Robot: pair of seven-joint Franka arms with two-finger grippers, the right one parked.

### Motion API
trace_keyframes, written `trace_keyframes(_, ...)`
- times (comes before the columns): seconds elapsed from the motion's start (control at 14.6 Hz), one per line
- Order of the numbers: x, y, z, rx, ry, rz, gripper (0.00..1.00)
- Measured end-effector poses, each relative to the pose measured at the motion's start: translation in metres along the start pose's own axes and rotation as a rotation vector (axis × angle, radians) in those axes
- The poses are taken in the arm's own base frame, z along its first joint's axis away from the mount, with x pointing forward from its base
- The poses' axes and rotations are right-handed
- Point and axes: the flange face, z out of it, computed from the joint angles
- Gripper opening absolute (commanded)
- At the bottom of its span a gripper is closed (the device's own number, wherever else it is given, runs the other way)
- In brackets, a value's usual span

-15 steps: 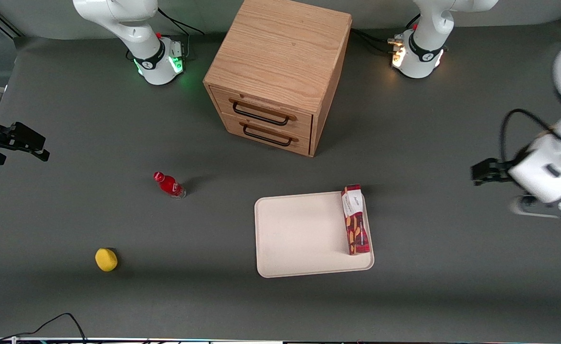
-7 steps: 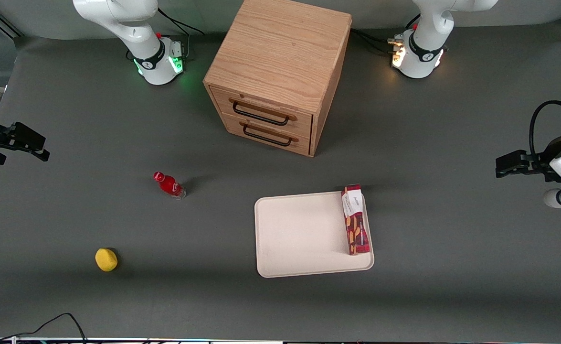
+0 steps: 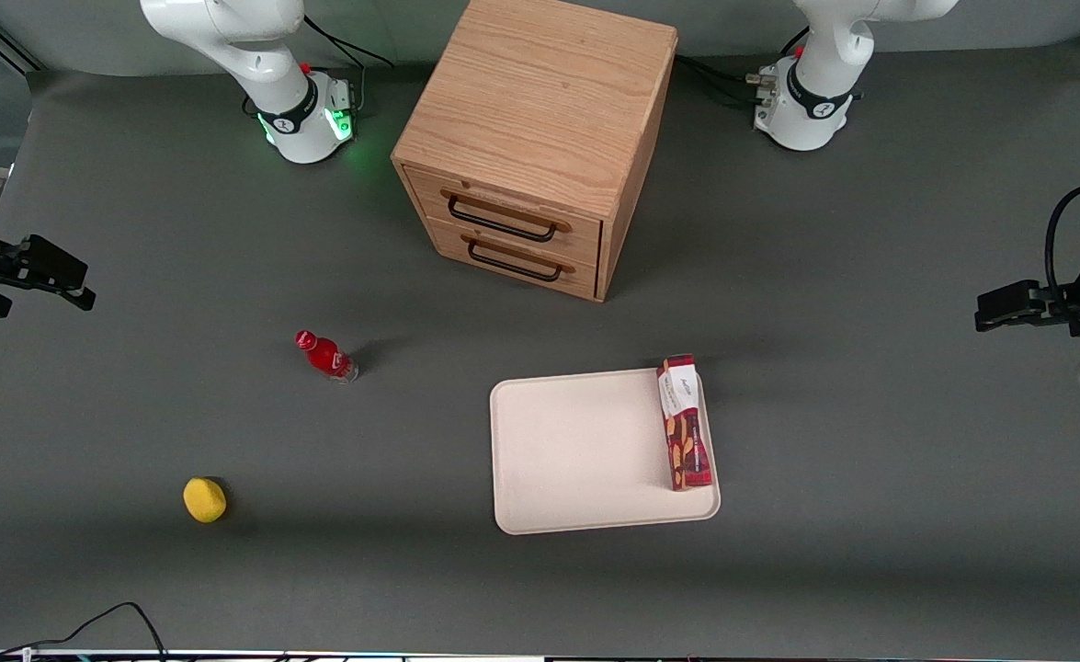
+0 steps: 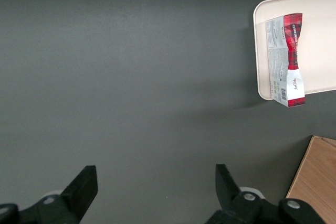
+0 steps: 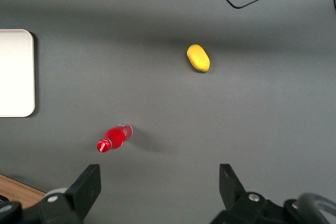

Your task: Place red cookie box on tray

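Note:
The red cookie box [image 3: 685, 423] lies flat on the cream tray [image 3: 576, 450], along the tray's edge toward the working arm's end. Its white-label end sticks slightly over the rim that is farther from the front camera. The box [image 4: 286, 59] and the tray [image 4: 320, 40] also show in the left wrist view. My left gripper [image 3: 990, 311] hovers far from the tray, at the working arm's end of the table. It is open and empty [image 4: 156, 174], with only bare table between its fingers.
A wooden two-drawer cabinet [image 3: 540, 138] stands farther from the front camera than the tray. A small red bottle [image 3: 324, 355] and a yellow lemon-like object [image 3: 204, 499] lie toward the parked arm's end of the table.
My left gripper has drawn away from the tray toward the working arm's end of the table and slightly upward in the front view. The cookie box has stayed on the tray.

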Motion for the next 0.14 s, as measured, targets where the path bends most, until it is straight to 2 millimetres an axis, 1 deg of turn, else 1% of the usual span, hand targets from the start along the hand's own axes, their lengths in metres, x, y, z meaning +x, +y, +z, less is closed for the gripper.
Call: trace_keyframes(0.14, -0.0026, -0.0015, -0.0022, -0.001, -0.003, 0.012, 1.00)
